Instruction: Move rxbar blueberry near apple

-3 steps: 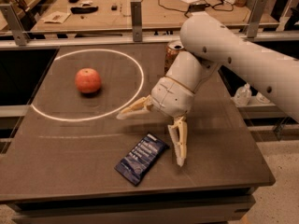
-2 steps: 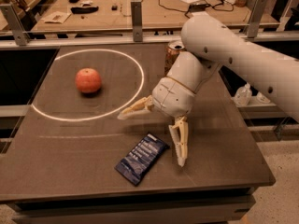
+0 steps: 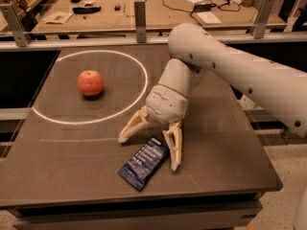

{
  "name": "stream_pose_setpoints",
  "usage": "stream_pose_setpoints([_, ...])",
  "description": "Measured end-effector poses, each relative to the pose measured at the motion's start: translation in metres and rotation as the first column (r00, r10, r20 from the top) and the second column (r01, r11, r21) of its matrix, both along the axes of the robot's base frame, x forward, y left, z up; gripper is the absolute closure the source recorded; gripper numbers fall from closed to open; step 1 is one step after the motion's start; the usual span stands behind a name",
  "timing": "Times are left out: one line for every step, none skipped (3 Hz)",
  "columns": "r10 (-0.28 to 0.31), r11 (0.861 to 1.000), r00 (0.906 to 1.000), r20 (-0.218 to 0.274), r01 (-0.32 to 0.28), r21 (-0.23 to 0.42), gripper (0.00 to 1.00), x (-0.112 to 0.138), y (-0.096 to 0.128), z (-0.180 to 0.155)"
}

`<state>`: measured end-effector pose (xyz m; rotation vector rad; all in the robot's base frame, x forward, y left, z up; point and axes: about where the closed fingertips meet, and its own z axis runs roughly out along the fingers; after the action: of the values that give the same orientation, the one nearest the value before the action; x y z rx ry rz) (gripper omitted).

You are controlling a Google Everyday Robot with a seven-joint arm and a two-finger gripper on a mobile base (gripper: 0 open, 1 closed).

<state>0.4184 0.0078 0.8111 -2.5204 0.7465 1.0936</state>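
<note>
we are looking at the rxbar blueberry [image 3: 143, 163], which is lying flat on the dark table [image 3: 62, 176], outside the white ring [image 3: 142, 87] painted on the tabletop, between the ring and the table's front edge, and turned at a slant so that one short end is pointing back toward the ring. we are seeing the gripper [image 3: 147, 154] hanging right over the bar's ring-side end, just outside the ring, with its two pale fingers [image 3: 173, 146] spreading wide apart and holding nothing. one finger is reaching down to the table in front of the ring's near arc, and the other is pointing down beside the bar's corner on the side away from the ring; we cannot tell whether that finger is touching the wrapper. the apple [image 3: 90, 83] is sitting upright inside the ring, off its centre, well apart from the bar and from the gripper. the white arm [image 3: 240, 75] is coming in from the side of the table away from the ring and bending down to the gripper's wrist beside the ring's rim. beyond the ring, past a metal rail [image 3: 72, 37], a wooden bench [image 3: 158, 8] is carrying cables and small items.
</note>
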Motion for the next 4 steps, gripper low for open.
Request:
stream_pose_setpoints([0.000, 1.000, 1.0000, 0.000, 0.000, 0.000, 0.62, 0.000, 0.000, 0.006])
stream_pose_setpoints([0.000, 1.000, 1.0000, 0.000, 0.000, 0.000, 0.85, 0.000, 0.000, 0.008])
stream_pose_setpoints([-0.001, 1.000, 1.0000, 0.000, 0.001, 0.000, 1.00, 0.000, 0.000, 0.009])
stream_pose_setpoints([-0.175, 0.984, 0.9835, 0.044, 0.176, -0.018, 1.00, -0.007, -0.015, 0.031])
